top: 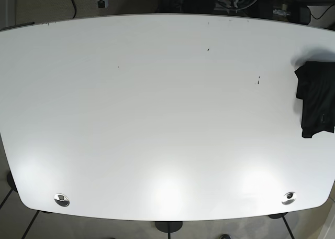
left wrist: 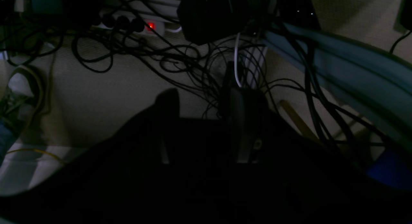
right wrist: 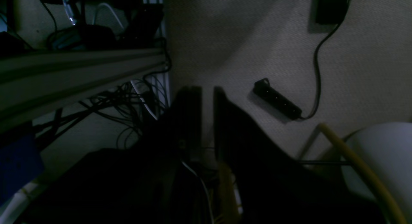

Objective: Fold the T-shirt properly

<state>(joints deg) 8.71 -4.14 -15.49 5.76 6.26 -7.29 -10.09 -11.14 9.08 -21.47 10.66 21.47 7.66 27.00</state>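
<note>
At the right edge of the base view the black T-shirt (top: 315,98) lies bunched, partly out of view. Both hands hang below: right hand (right wrist: 207,98) slightly parted, empty; left hand (left wrist: 201,105) open, empty. Reaching blind risks dragging it off.

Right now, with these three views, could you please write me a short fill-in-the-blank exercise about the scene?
1. The T-shirt on the white table is ___ in colour.
2. In the base view, it lies crumpled near the table's ___ edge.
3. In the left wrist view, the switch on the power strip on the floor glows ___.
Missing words: black; right; red.
</note>
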